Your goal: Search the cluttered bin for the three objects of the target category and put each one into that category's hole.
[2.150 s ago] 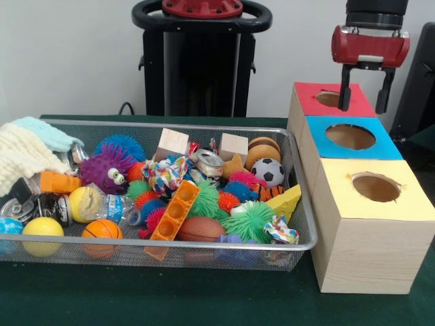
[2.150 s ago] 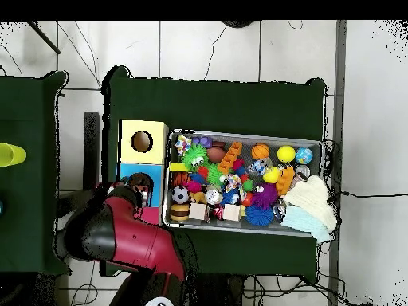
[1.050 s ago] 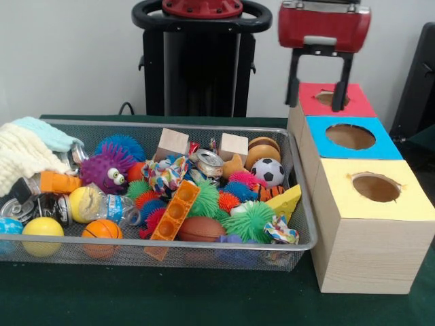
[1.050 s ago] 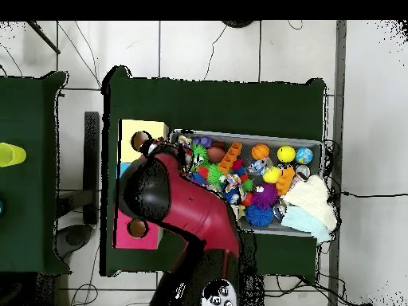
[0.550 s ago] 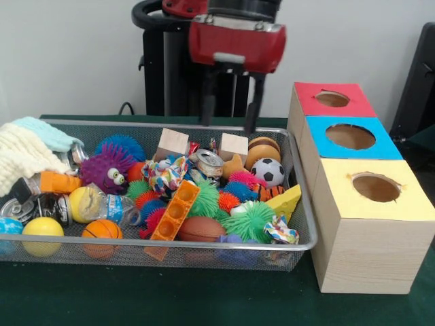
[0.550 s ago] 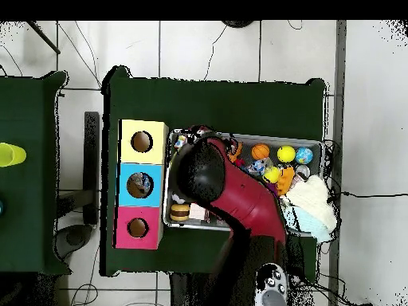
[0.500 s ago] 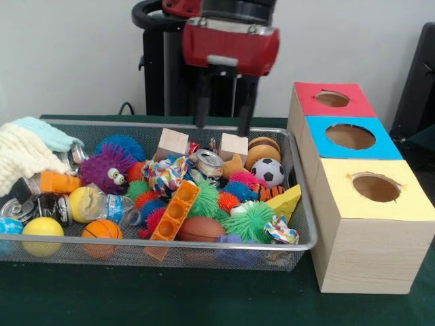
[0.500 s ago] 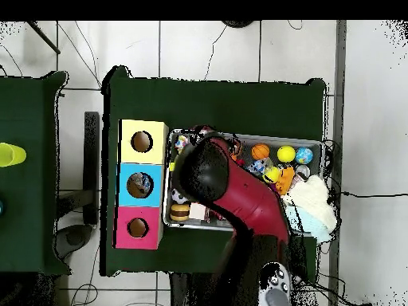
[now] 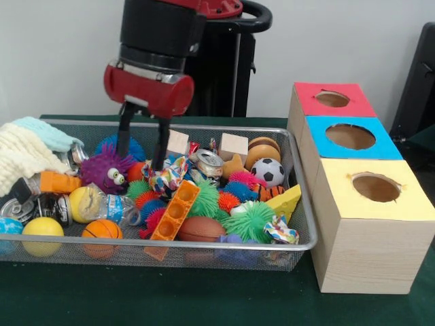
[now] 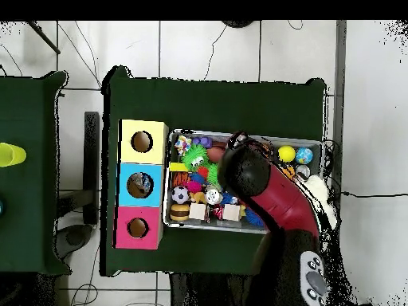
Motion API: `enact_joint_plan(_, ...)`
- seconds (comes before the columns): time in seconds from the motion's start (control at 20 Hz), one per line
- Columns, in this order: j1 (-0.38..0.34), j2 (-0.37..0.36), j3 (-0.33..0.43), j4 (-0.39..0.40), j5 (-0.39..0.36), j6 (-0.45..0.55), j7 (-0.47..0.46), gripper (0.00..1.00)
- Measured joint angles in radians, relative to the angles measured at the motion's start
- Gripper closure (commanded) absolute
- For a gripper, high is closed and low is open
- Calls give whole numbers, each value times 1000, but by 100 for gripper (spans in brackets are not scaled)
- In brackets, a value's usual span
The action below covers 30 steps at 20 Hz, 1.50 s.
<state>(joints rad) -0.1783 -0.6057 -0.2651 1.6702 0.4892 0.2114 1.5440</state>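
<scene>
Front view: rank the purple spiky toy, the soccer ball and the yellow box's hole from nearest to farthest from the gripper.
1. Purple spiky toy: just below and to the picture's left of the gripper.
2. Soccer ball: across the bin, toward its right end.
3. Yellow box's hole: outside the bin, far right.

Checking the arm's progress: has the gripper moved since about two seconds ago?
Yes. The gripper was above the blue box; in the front view it has swung left across the mesh bin and now hangs open beside the purple spiky toy.
</scene>
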Motion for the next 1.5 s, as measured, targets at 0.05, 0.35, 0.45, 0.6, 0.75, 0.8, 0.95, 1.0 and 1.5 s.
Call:
enact_joint_plan(0.05, -9, 9, 0, 0, 0, -15, 0, 0)
enact_joint_plan(0.35, -28, 55, 0, -3, 7, -89, 0, 0)
enact_joint_plan(0.45, -27, 76, 0, -8, 15, -105, 0, 0)
enact_joint_plan(0.6, -27, 95, 0, -12, 33, -112, 1, 0)
enact_joint_plan(0.75, -27, 118, 1, -16, 61, -112, 9, 0)
enact_joint_plan(0.8, -27, 127, 1, -17, 74, -112, 15, 0)
enact_joint_plan(0.95, -27, 153, 1, -25, 103, -116, 35, 0)
enact_joint_plan(1.0, -27, 160, 1, -28, 109, -118, 39, 0)
enact_joint_plan(1.5, -20, 262, -9, -76, 175, -149, 78, 0)
